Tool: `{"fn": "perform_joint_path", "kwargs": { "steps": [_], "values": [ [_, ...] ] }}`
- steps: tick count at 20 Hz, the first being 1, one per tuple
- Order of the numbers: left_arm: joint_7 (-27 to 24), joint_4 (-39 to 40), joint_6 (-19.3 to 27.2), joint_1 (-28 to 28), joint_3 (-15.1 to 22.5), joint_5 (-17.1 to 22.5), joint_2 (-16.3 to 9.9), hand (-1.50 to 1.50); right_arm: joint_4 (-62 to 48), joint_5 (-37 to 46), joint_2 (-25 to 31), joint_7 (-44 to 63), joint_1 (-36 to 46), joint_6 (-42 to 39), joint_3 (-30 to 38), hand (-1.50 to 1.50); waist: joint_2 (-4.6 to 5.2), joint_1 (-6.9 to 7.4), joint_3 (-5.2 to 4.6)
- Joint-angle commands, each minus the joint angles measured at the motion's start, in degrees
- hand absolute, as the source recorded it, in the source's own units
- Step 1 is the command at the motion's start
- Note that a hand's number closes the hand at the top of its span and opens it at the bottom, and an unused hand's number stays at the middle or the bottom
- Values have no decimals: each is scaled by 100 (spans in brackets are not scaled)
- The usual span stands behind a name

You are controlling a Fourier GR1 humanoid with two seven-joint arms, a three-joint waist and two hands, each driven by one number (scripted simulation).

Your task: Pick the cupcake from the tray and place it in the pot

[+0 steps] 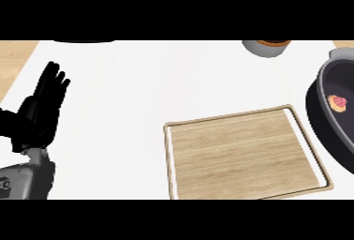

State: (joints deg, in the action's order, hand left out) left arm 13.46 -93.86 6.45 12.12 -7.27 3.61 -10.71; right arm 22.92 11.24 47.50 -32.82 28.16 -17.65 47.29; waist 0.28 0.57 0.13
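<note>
Counter surface (138, 84): white and smooth, with pale wood strips showing at its upper left and upper right corners, and a broad bare stretch between the left hand (43, 110) and the tray (242, 154). Square tray of light, grained wood with a raised rim and rounded corners, nothing on it; beside it at the right edge, the dark round pot (325, 126), partly cut off, holds the cupcake (338, 103), and a small grey cup (268, 47) stands at the top edge. Left hand rests at the left edge, black fingers straight and upright, grasping nothing; right hand out of view.
</note>
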Motion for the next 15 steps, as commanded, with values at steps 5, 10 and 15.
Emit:
{"fn": "perform_joint_path", "kwargs": {
  "steps": [5, 10, 15],
  "values": [
    [6, 26, -266, -11, -237, 201, -238, 0, -764, -153, 631, -1007, -733, -827, 86, -150, 14, 29, 11],
    [-190, 137, -275, -34, -218, 161, -172, 0, -933, -156, 848, -1134, -896, -1048, -2, -150, 12, 17, 11],
    [-65, 46, -45, -18, 1, -21, 63, 0, -1079, -230, 1242, -839, -763, -1242, 21, -150, 25, 53, 22]
  ]
}}
